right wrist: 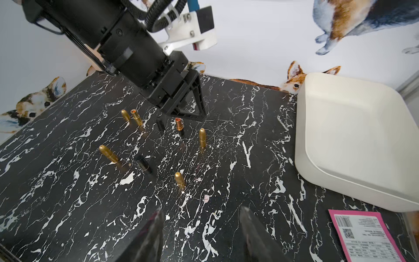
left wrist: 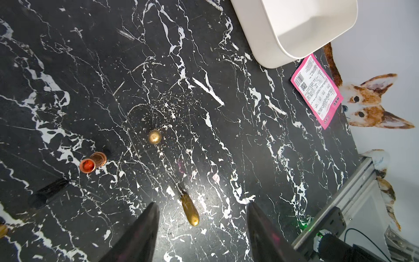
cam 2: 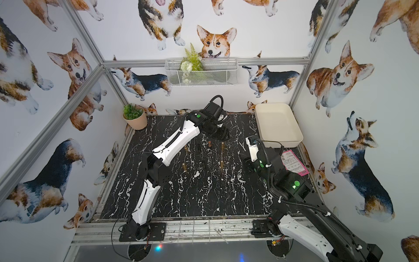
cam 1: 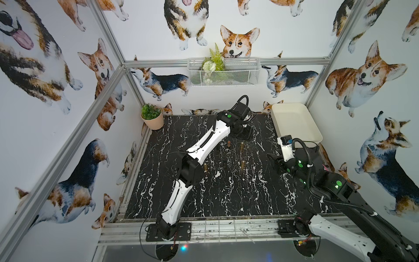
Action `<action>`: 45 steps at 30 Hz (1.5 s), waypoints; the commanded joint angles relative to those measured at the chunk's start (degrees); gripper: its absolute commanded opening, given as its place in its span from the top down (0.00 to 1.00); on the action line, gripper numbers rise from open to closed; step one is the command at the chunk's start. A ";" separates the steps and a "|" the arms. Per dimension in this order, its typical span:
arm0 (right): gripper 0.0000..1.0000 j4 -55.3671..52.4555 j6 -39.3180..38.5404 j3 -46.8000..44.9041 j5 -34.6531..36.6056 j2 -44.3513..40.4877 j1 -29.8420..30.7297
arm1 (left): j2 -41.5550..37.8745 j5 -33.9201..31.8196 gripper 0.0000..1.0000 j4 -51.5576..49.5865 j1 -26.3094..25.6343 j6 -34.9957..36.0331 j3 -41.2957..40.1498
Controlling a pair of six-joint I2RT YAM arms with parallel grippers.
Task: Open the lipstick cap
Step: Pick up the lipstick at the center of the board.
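Several gold bullet-shaped lipsticks stand capped on the black marble table [cam 1: 204,199]. In the left wrist view one lipstick [left wrist: 190,212] shows between and beyond the fingers of my left gripper [left wrist: 203,205], which is open and touches nothing. Another capped lipstick [left wrist: 154,137] stands farther off. An uncapped copper lipstick [left wrist: 90,163] with a red tip stands beside a black cap [left wrist: 51,191]. My left gripper [cam 1: 244,133] hovers at the back of the table. My right gripper [right wrist: 201,209] is open and empty, low at the right, short of the nearest lipstick [right wrist: 180,179].
A cream tray [cam 1: 294,122] sits at the back right, with a pink label [cam 2: 294,163] in front of it. A potted plant [cam 1: 152,116] stands at the back left corner. More black caps [right wrist: 143,164] stand among the lipsticks.
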 commanded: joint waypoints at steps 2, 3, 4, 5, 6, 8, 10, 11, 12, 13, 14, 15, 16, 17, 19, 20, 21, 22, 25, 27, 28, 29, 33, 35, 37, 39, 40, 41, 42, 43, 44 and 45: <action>0.44 -2.22 2.41 -0.67 2.53 0.04 -0.28 | 3.59 -0.29 0.35 -2.39 -0.56 -0.29 3.69; 0.44 -2.16 2.59 -0.96 2.48 -0.08 -0.32 | 4.20 -1.05 0.35 -2.35 -0.57 -0.35 3.71; 0.44 -1.75 2.83 -1.15 2.42 -0.21 -0.32 | 4.56 -1.80 0.35 -2.16 -0.61 -0.28 3.43; 0.44 -1.50 2.89 -1.35 2.34 -0.26 -0.29 | 4.81 -3.09 0.35 -1.70 -0.84 -0.15 2.82; 0.44 -0.90 3.01 -1.72 1.97 -0.35 -0.25 | 4.83 -4.10 0.35 -0.66 -0.92 0.08 1.68; 0.44 -0.41 2.89 -1.92 1.44 0.03 -0.24 | 4.65 -5.97 0.35 1.52 -1.09 0.03 -0.49; 0.44 -0.55 2.72 -1.72 1.26 0.58 -0.24 | 4.86 -9.16 0.35 2.61 -1.27 -0.22 -1.49; 0.44 -0.56 2.58 -1.70 1.17 0.74 -0.28 | 4.90 -10.70 0.35 3.00 -1.27 -0.26 -1.88; 0.44 -0.51 2.63 -1.70 1.19 0.87 -0.30 | 4.72 -12.34 0.35 4.00 -1.29 -0.40 -2.77; 0.44 -0.44 2.53 -1.70 1.20 0.96 -0.28 | 4.56 -13.20 0.35 4.86 -1.29 -0.38 -3.43; 0.44 -0.33 2.55 -1.74 1.16 0.88 -0.27 | 4.67 -13.93 0.35 5.50 -1.22 -0.40 -3.84; 0.44 -0.24 2.44 -1.72 1.14 0.88 -0.37 | 5.11 -14.08 0.35 5.76 -1.12 -0.32 -3.66; 0.44 -0.31 2.29 -1.71 1.10 0.88 -0.40 | 5.72 -13.91 0.35 5.69 -0.96 -0.23 -3.22; 0.44 -0.29 2.13 -1.67 1.11 0.96 -0.39 | 6.69 -14.13 0.35 5.30 -0.83 -0.21 -2.35; 0.44 -0.39 1.92 -1.53 1.08 1.20 -0.40 | 8.15 -14.73 0.35 5.53 -0.72 -0.12 -1.78; 0.44 -0.37 1.78 -1.49 1.04 1.35 -0.33 | 8.46 -14.78 0.35 5.99 -0.67 -0.13 -1.94; 0.44 -0.39 1.78 -1.35 0.85 1.40 -0.41 | 8.81 -14.78 0.35 6.85 -0.65 -0.22 -2.59; 0.44 -0.38 1.91 -1.37 0.81 1.47 -0.38 | 8.76 -14.78 0.36 8.01 -0.65 -0.36 -3.49; 0.44 0.02 2.44 -1.65 0.48 1.34 -0.38 | 8.16 -15.81 0.36 11.86 -0.65 -0.67 -6.90; 0.44 0.26 2.48 -1.84 0.50 1.23 -0.49 | 8.90 -17.21 0.36 11.75 -0.59 -0.84 -6.45; 0.44 0.22 2.41 -1.83 0.52 1.31 -0.54 | 9.17 -17.32 0.36 11.74 -0.41 -0.87 -6.31; 0.44 0.15 2.31 -1.79 0.54 1.39 -0.50 | 9.30 -17.20 0.36 12.02 -0.32 -0.99 -6.58; 0.44 0.18 1.86 -1.70 0.55 1.82 -0.50 | 9.85 -16.28 0.38 13.32 -0.15 -0.94 -7.04; 0.44 0.40 1.86 -1.85 0.52 2.00 -0.50 | 10.31 -15.94 0.39 13.32 -0.16 -1.06 -6.75; 0.44 0.53 1.78 -1.80 0.38 2.22 -0.50 | 10.62 -15.51 0.42 13.47 -0.17 -1.27 -6.66; 0.44 0.61 1.62 -1.71 0.49 2.29 -0.50 | 10.90 -15.30 0.43 13.41 -0.15 -1.34 -6.57; 0.44 0.66 1.64 -1.70 0.54 2.22 -0.50 | 10.97 -15.31 0.43 13.41 -0.16 -1.33 -6.57; 0.44 0.79 1.54 -1.80 0.59 2.03 -0.50 | 11.05 -15.23 0.44 13.45 -0.18 -1.36 -6.56; 0.44 0.93 1.54 -1.83 0.64 1.81 -0.50 | 11.19 -15.22 0.46 13.54 -0.15 -1.20 -6.66; 0.44 1.02 1.53 -1.95 0.75 1.61 -0.50 | 11.28 -15.30 0.47 13.58 -0.21 -1.19 -6.66; 0.44 1.04 1.41 -1.96 0.84 1.34 -0.50 | 11.28 -15.55 0.47 13.80 -0.19 -1.08 -6.82; 0.44 1.02 1.34 -2.05 0.82 1.23 -0.50 | 11.28 -15.76 0.48 14.02 -0.19 -1.00 -6.97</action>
